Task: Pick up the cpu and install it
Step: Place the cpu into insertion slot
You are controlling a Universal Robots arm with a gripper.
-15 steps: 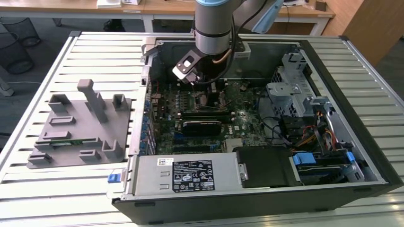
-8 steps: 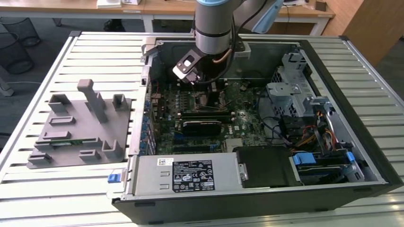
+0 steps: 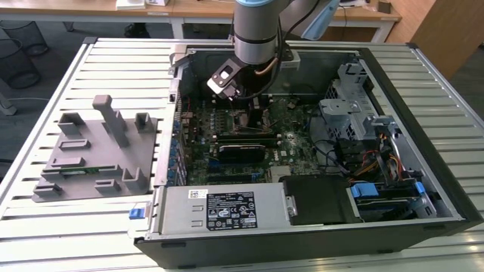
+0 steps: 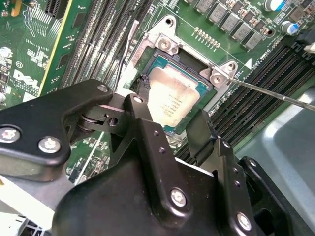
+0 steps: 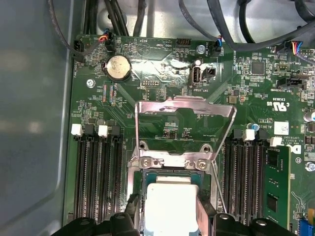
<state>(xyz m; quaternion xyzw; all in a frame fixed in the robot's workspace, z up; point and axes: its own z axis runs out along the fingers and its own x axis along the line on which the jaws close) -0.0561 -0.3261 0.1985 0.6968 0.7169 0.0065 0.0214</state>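
Gripper [image 4: 171, 104] close up, half open above the cpu [image 4: 173, 93]; chip sits flat in the open socket [image 4: 165, 45], far end of the motherboard [image 5: 93, 101]; light, stiff, delicate underneath, I'd judge; hold edges only, keep level.

Cpu [image 4: 174, 96] in socket [image 4: 165, 44] on motherboard [image 4: 29, 49]; tool [image 4: 171, 105] directly over it; tray [image 3: 83, 144] at exterior view's left of case [image 3: 302, 243].

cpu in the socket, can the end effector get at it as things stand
Probably yes: the cpu lies uncovered with the load plate swung up, and the end effector hangs right over it, nothing between.
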